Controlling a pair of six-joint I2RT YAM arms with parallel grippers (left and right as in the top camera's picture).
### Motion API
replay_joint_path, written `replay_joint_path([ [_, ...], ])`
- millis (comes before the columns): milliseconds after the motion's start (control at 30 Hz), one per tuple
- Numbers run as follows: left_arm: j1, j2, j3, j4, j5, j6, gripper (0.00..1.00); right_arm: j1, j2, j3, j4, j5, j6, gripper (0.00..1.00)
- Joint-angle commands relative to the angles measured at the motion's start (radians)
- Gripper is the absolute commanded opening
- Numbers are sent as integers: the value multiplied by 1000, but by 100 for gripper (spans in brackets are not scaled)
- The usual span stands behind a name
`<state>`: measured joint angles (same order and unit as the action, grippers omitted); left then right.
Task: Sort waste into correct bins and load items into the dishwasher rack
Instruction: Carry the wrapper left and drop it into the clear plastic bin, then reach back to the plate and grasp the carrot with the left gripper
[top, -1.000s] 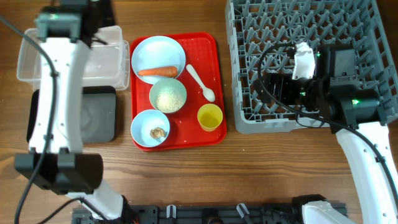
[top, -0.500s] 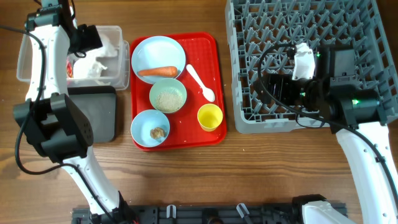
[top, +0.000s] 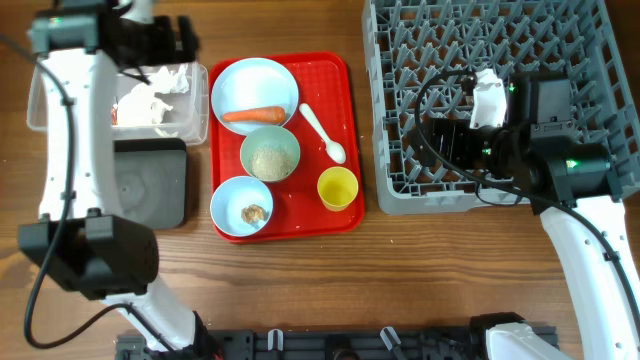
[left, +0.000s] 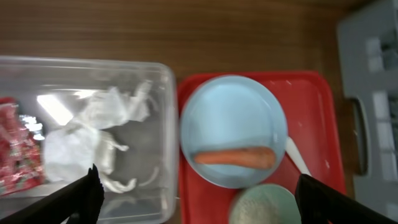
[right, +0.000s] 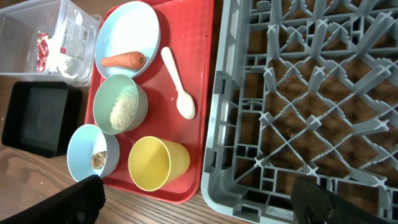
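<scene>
The clear tub (top: 60, 100) holds the crumpled white tissue (left: 93, 134) and the red snack wrapper (left: 15, 146). My left gripper (left: 196, 205) hangs open and empty high over the tub's right wall, at the table's back left (top: 178, 40). On the red tray, the carrot (top: 253, 115) lies on the pale blue plate (top: 255, 80). The green bowl (top: 270, 155) has rice in it, and the light blue bowl (top: 235, 195) a brown scrap (top: 254, 213). A white spoon (top: 322, 132) and yellow cup (top: 337, 187) sit beside them. My right gripper (right: 199, 205) stands open and empty over the grey rack's (top: 560, 40) front left corner.
The black tray (top: 150, 185) lies just in front of the tub, with nothing in it. The red tray (top: 345, 90) sits between the bins and the rack. Bare wooden table runs along the front edge.
The left gripper has opened and the tissue now lies loose in the tub. The left arm is still over the tub. The right arm has not moved.
</scene>
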<state>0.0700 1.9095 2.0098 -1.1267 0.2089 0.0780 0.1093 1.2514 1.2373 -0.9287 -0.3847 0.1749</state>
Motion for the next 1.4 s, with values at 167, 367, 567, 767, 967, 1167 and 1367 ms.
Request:
replay_joint_path([
  [167,-184,63,3,-40,44,-273,87,-2,6,18,0,3,8,99],
  [367,-243,206,3,-26,-145,-665,86,-2,6,18,-2,3,8,99],
  [567,-263,384,3,29,-185,-887,88,-2,6,18,-2,3,8,99],
  [767,-265,458,3,80,-204,-977,85,-2,6,18,-5,3,8,99],
  [967,-265,463,0,90,-252,-977,82,-2,6,18,-7,3,8,99],
  [1167,-283,463,-66,82,-251,-976,81,-2,6,17,-7,3,8,99],
  [1367,-322,463,-80,69,-252,-977,80,-2,6,17,-8,3,8,99],
])
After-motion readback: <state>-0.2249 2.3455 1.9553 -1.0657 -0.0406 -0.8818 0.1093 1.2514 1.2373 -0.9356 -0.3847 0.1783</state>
